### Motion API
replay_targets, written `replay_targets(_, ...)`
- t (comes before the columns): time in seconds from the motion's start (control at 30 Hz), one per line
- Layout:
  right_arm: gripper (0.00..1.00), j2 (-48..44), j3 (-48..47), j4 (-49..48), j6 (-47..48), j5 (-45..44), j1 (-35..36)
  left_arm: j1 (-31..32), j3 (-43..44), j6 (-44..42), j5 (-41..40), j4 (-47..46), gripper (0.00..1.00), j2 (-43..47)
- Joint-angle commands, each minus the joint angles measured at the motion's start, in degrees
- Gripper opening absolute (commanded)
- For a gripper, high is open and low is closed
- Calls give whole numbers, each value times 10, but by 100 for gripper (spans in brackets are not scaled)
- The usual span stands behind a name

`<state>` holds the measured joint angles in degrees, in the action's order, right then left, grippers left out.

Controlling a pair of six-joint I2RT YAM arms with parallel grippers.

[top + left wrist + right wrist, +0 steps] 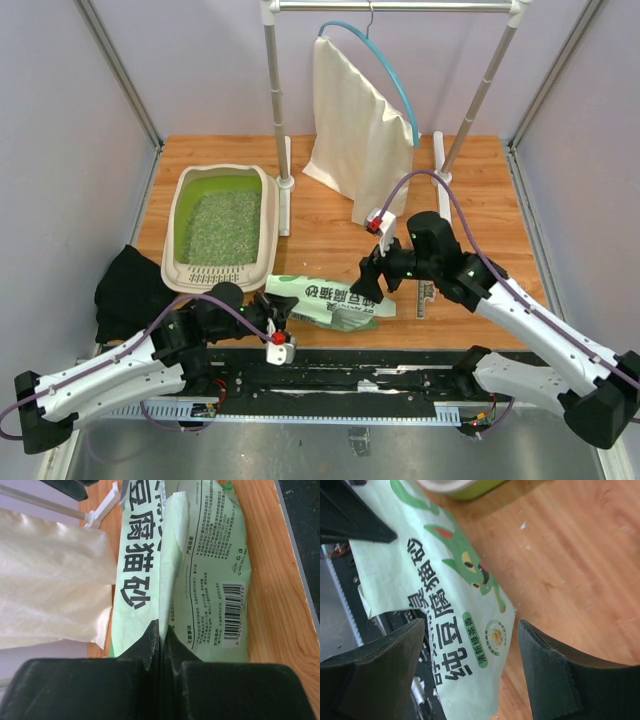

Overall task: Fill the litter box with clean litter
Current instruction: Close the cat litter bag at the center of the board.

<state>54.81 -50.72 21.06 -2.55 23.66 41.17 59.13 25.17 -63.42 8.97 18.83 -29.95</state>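
Black fingers (90, 690) of the left gripper (161, 636) fill the bottom of the left wrist view, pressed together on a raised fold at the near end of the green bag (210, 570), so this gripper pinches the bag's film. Seen from above, that bag (335, 300) is held up above the table (480, 200) near its front edge, between the two arms. The right gripper (471, 627) hangs over the bag's other end with its jaws wide apart and nothing between them but air, the printed film (445, 595) below. The litter box (176, 232) sits at the left back of the table, just beside the bag's left end, and the clean litter (222, 228) lies inside it as a speckled layer with green floor showing round the edges. Such granules probably flow and scatter freely, so they can only be moved by tipping whatever holds them. The bag looks thin, slick and limp, creased along its length and quite flat, so little may be left in it; it likely sags and slips unless pinched at a fold or a sealed end, best at both ends. By contrast the box looks stiff and light, with its raised rim the natural place to grip.
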Motion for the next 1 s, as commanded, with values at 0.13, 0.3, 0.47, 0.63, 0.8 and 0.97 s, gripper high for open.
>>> replay_targets(0.13, 78, 59, -2, 44, 19, 70, -10, 3, -21, -17, -29, 39, 1, 8)
replay_targets(0.3, 78, 98, 2, 54, 40, 99, -10, 3, -29, -9, -25, 31, 1, 13)
replay_targets(0.47, 69, 120, 6, 58, 58, 118, -10, 4, -32, -8, -28, 33, 0, 13)
replay_targets(0.63, 54, 119, 11, 58, 71, 120, -10, 3, -35, -2, -26, 37, 1, 10)
replay_targets(0.8, 58, 119, 20, 58, 82, 111, -9, 3, -37, -1, -33, 36, 2, 12)
replay_targets(0.97, 43, 126, 19, 59, 89, 122, -9, 3, -39, -1, -38, 38, 4, 12)
